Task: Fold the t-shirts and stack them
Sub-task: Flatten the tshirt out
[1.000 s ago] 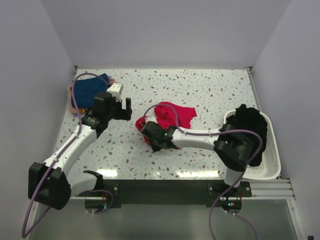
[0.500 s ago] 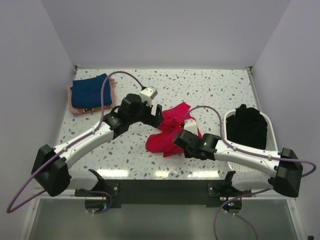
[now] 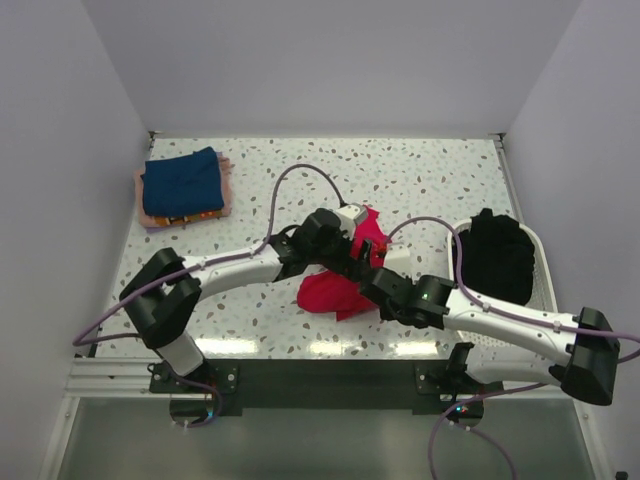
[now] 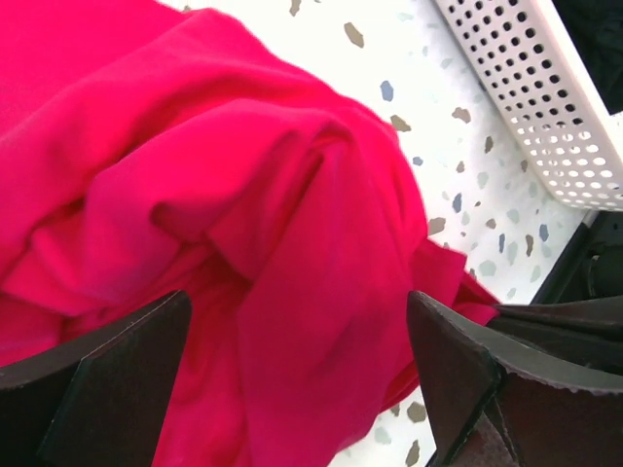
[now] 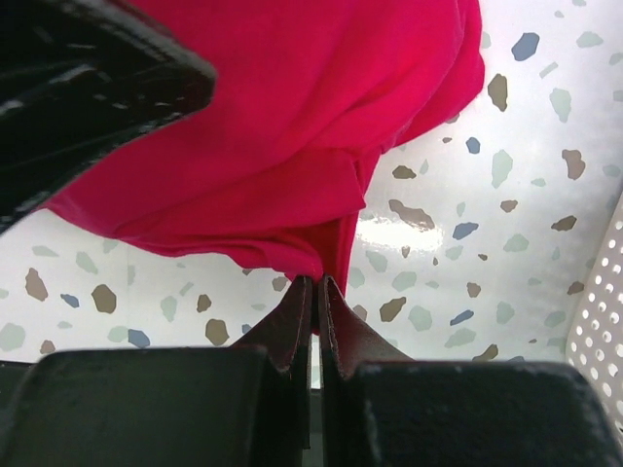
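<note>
A crumpled crimson-red t-shirt (image 3: 340,285) lies mid-table; it also fills the left wrist view (image 4: 243,224) and shows in the right wrist view (image 5: 292,126). My left gripper (image 3: 352,255) hangs over it, jaws wide open with red cloth between them, not pinched. My right gripper (image 3: 372,282) is shut on the shirt's near edge (image 5: 316,268). A folded navy blue tee (image 3: 182,182) lies on a pale pink one (image 3: 150,213) at the far left. Black tees (image 3: 498,255) fill the basket.
The white perforated basket (image 3: 545,330) stands at the right edge; its wall shows in the left wrist view (image 4: 531,97). The two arms cross close together over the red shirt. White walls close in the speckled table (image 3: 420,180) on three sides.
My left gripper has swung right from beside the stack to over the red shirt. My right arm has drawn back; the shirt has bunched and shifted nearer.
</note>
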`<state>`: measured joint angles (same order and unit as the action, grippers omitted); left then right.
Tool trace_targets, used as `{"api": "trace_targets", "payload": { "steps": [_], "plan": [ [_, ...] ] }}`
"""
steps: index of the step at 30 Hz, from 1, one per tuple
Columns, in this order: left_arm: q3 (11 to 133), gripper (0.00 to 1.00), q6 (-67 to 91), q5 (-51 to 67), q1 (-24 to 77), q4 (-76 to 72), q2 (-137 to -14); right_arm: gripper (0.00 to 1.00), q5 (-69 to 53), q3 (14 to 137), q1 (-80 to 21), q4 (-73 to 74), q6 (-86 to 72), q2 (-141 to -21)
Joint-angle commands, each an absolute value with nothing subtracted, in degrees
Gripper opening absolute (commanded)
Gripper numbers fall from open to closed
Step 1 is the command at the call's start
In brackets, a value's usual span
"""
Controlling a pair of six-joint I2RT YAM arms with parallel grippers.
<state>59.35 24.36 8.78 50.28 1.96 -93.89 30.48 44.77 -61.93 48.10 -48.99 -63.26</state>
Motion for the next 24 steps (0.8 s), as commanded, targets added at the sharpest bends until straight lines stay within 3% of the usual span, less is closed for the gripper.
{"api": "trace_targets", "payload": {
  "steps": [1,6,12,13,16,19,24],
  "plan": [
    [62.75,0.97,26.8,11.07,51.24,-4.3,-96.5,0.0,32.52,43.86,-61.96,47.02,-51.5,-61.61],
    [63.81,0.87,28.12,12.56,51.33,-4.84,-100.89,0.0,33.66,43.86,-61.61,47.11,-50.98,-60.3],
    [63.81,0.43,29.36,12.83,51.33,-5.71,-102.22,0.0,35.07,43.86,-60.91,47.29,-50.19,-58.8],
    [63.81,0.28,29.44,13.01,51.24,-5.8,-102.22,0.0,35.24,44.03,-60.65,47.2,-50.01,-58.71],
    [63.98,0.0,29.18,10.04,51.07,-4.49,-100.64,0.0,36.65,45.08,-60.21,47.37,-49.22,-58.45],
    [62.67,0.0,28.83,4.23,48.61,-2.46,-94.76,0.0,40.07,47.01,-58.63,45.45,-45.8,-58.45],
    [62.49,0.0,26.29,5.1,37.64,3.31,-82.3,0.0,41.93,53.77,-50.29,42.9,-35.35,-59.24]
  ]
}}
